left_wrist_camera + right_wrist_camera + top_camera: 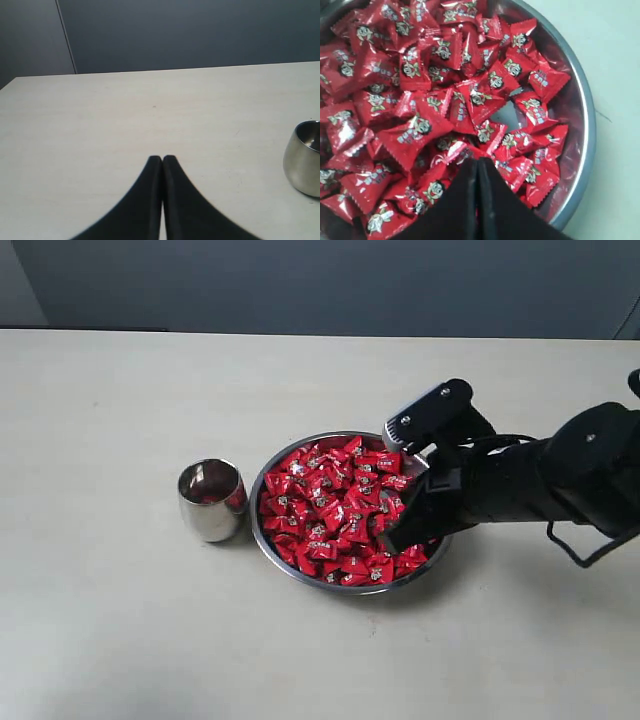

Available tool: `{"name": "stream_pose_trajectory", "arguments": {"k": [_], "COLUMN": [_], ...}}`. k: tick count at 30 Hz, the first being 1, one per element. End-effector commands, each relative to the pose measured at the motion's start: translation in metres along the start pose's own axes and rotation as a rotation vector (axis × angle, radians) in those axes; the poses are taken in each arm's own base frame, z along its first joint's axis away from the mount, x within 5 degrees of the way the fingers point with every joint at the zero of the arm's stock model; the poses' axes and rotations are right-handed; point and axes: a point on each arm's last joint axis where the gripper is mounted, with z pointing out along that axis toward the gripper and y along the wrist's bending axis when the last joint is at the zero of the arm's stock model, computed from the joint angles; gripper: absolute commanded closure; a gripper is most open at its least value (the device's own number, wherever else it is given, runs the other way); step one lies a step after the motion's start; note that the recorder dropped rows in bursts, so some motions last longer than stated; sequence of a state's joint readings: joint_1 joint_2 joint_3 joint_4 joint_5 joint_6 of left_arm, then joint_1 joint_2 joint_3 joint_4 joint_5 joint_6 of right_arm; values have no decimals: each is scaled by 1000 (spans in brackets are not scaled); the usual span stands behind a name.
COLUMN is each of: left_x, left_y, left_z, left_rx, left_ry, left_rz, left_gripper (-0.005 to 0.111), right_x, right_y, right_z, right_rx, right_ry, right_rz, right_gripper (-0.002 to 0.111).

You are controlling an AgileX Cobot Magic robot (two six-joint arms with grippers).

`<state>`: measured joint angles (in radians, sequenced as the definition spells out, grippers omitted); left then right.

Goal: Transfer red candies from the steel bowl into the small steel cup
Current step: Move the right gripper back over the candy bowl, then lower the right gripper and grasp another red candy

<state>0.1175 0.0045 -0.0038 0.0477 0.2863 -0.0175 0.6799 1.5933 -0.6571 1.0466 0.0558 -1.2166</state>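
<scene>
The steel bowl (pixel 254 508) sits mid-table, heaped with red candies (pixel 325 505). My right gripper (pixel 386 542) reaches in from the right and is moving above the candies on the bowl's right side. In the right wrist view its black fingers are pressed together at the tips (pixel 479 161), right over the red candies (pixel 415 132) near the bowl's rim (pixel 587 115); no candy shows between them. The small steel cup (pixel 212 500) stands just left of the bowl, with red showing inside. My left gripper (pixel 162 159) is shut and empty above bare table, the cup (pixel 304 162) off to its side.
The pale tabletop (pixel 120 620) spreads wide around bowl and cup. A dark grey wall (pixel 320 280) runs behind the table's far edge. The right arm's black body (pixel 560 475) hangs over the table to the right of the bowl.
</scene>
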Motion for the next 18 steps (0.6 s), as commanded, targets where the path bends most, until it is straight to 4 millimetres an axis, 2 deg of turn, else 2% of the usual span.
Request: {"name": "stream_pose_trajectory", "arguments": {"k": [1, 10, 18], "left_x": [1, 1, 1], "left_y": [0, 0, 0], "left_z": [0, 0, 0], "left_rx": [0, 0, 0], "left_ry": [-3, -3, -3], "left_rz": [-4, -4, -4], "left_gripper": [106, 106, 106], "right_x": [-10, -11, -12], "right_y": [0, 0, 6], "right_z": [8, 30, 34], "right_rx": [-35, -46, -52], "right_ry": [1, 42, 46], "right_rz": [9, 9, 14], "right_gripper": [109, 109, 109]}}
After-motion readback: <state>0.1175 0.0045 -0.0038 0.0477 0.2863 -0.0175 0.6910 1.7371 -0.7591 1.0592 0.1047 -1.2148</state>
